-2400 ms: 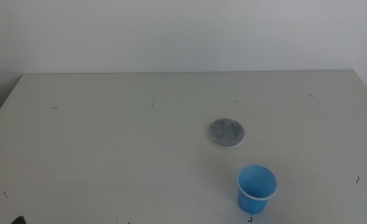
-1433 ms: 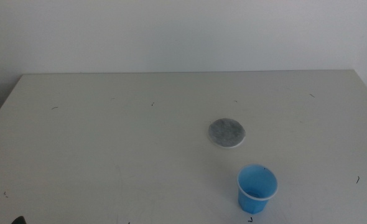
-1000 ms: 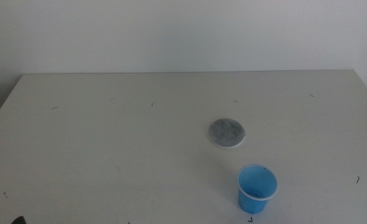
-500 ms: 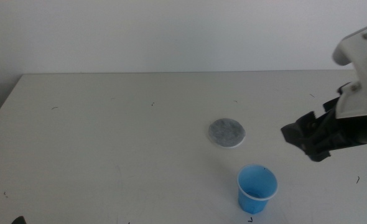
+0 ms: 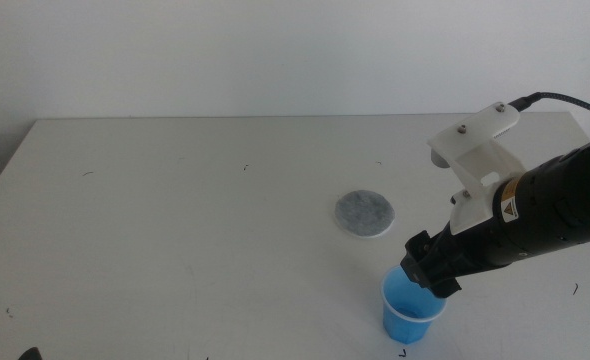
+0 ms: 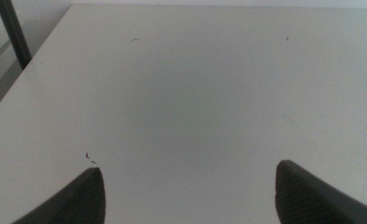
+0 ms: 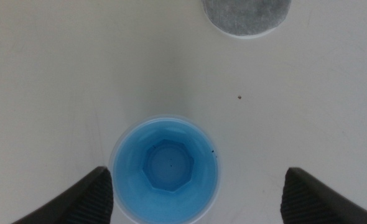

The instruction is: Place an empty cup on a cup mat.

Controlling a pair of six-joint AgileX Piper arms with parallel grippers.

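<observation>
The blue cup (image 5: 411, 311) stands upright and empty near the table's front edge, right of centre. The grey speckled cup mat (image 5: 364, 213) lies flat, a little behind and to the left of the cup, with nothing on it. My right gripper (image 5: 428, 270) hovers just above the cup's rim, coming in from the right. In the right wrist view the cup (image 7: 165, 168) sits between the part-open jaws of the right gripper (image 7: 197, 190), off to one side, and the mat (image 7: 246, 15) lies beyond it. My left gripper (image 6: 190, 186) is open over bare table.
The white table (image 5: 175, 220) carries only small dark specks. A white wall rises behind it. A dark tip (image 5: 29, 353) shows at the bottom left edge of the middle view. The table's left edge and a dark pole (image 6: 12, 34) show in the left wrist view.
The right arm has come in from the right and moved left and down until its gripper is over the cup. The cup and mat have not moved.
</observation>
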